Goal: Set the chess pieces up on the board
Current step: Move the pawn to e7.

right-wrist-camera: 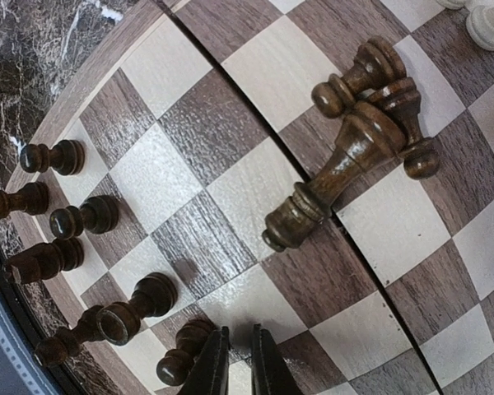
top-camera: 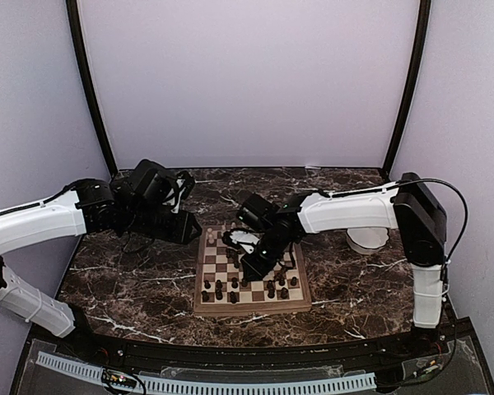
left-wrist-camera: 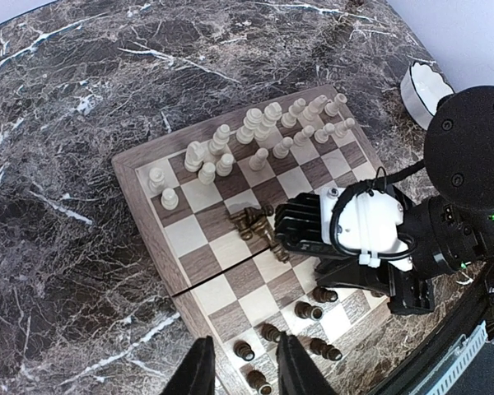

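Brown pieces [right-wrist-camera: 358,123] are seen lying tumbled together near the middle of the board [left-wrist-camera: 142,216]. More dark pieces [right-wrist-camera: 82,218] are stood along the edge nearest the arms, and the cream pieces [left-wrist-camera: 255,132] are ranked along the far side. The right claw [right-wrist-camera: 238,337] hangs over the board just beside the heap, its jaws drawn almost together with nothing between them. The left claw [left-wrist-camera: 245,339] is held off to one side, jaws moderately apart and empty.

The step in hand is judged to be the lifting of one fallen piece. The jaws should be widened before any descent is made. The longest piece [right-wrist-camera: 337,177] is probably best taken first, since most of its length is clear of the rest. It should be gripped across the slim stem, square to its length, and raised straight up so that its neighbours are not dragged or set rolling. It should be let go only once its base is set flat on a free square.
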Available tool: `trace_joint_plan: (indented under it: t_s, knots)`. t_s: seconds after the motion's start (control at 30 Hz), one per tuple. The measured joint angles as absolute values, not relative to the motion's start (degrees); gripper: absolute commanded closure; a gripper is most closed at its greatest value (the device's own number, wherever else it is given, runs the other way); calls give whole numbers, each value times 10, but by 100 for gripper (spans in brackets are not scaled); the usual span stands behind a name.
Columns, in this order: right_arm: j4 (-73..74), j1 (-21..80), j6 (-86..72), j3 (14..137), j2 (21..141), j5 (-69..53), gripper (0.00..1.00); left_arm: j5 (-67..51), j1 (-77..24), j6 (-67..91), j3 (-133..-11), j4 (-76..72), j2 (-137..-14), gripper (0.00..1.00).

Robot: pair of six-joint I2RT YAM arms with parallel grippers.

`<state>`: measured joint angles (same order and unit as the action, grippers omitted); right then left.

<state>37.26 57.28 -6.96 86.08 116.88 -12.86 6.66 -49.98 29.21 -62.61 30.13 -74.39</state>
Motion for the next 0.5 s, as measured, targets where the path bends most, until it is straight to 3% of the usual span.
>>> trace_joint_plan:
  t_s: [0.5]
  knots:
    - [376, 573, -68, 845, 1151, -119, 86, 60, -500, 292, -625, 301, -764, 71]
